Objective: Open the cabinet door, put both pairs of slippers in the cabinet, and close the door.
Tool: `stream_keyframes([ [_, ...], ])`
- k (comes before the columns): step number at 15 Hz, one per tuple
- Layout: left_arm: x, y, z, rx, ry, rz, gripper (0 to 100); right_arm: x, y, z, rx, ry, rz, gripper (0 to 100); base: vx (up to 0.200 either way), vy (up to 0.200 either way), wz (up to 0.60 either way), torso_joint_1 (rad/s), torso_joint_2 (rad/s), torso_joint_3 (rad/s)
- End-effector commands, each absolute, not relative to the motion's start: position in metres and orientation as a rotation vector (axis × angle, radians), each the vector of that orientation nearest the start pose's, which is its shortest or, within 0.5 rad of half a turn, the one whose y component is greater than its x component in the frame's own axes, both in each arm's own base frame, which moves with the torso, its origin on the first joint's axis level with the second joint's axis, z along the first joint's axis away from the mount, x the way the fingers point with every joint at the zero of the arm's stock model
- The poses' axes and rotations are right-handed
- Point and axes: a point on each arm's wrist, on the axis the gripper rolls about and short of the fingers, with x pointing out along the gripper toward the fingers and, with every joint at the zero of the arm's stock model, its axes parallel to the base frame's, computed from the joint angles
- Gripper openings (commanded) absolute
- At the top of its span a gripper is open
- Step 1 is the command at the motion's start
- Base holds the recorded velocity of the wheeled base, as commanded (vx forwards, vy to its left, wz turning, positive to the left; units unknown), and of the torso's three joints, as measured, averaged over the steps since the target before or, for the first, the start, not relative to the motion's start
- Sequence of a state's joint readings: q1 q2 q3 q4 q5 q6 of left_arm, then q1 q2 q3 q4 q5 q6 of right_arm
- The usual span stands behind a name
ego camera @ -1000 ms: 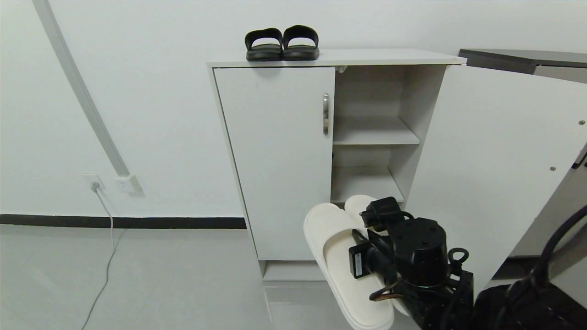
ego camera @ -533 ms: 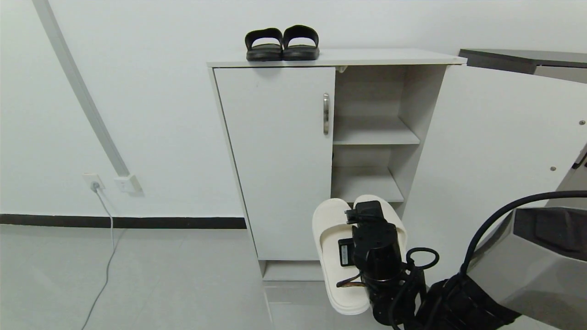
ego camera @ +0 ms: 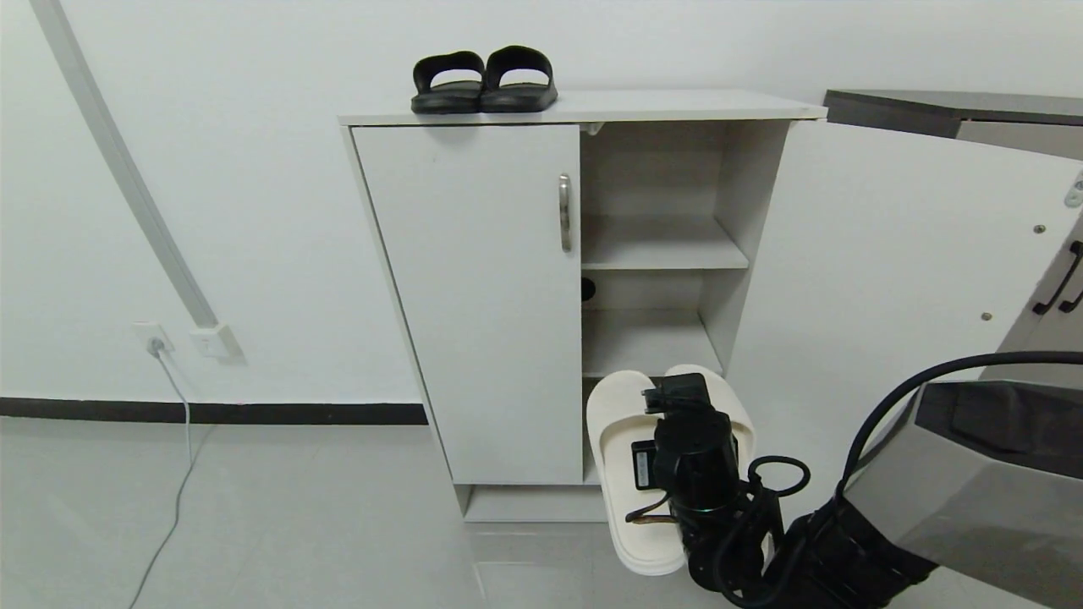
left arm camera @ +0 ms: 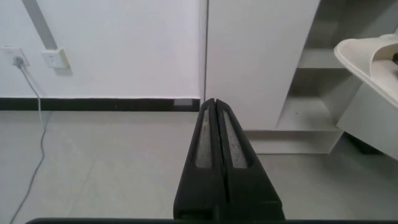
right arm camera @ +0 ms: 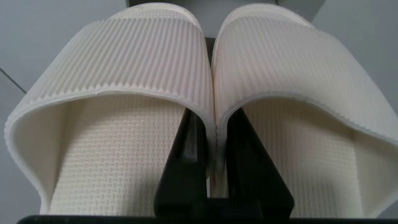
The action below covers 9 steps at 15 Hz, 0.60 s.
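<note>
Right hand [right arm camera: 213, 146] pinches white slippers [right arm camera: 143, 68], apparently by inner edges.

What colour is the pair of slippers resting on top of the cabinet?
Those slippers are black; the head view shows them best.

Left tool [left arm camera: 215, 109] fingers pressed together, right arm [ego camera: 702, 491] stretched forward, right tool [right arm camera: 210, 140] clamped on white slippers [right arm camera: 124, 93]
</note>
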State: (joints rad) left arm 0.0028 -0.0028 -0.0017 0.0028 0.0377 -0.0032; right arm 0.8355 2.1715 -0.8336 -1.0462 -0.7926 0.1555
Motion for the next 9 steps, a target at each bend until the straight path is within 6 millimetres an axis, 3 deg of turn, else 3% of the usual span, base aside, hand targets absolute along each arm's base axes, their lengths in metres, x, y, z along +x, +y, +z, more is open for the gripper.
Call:
stream_keyframes([
  [1,-0.023,0.001,0.076,-0.003,0.001,0.041,0,0.266,0.266,0.066,-0.059,0.205,0.019,0,0.0,0.0,0.0,0.0,0.0,0.0],
  [9,-0.023,0.001,0.076,-0.002,0.001,0.046,0,0.276,0.268,0.064,-0.046,0.19,0.004,0,0.0,0.0,0.0,0.0,0.0,0.0],
])
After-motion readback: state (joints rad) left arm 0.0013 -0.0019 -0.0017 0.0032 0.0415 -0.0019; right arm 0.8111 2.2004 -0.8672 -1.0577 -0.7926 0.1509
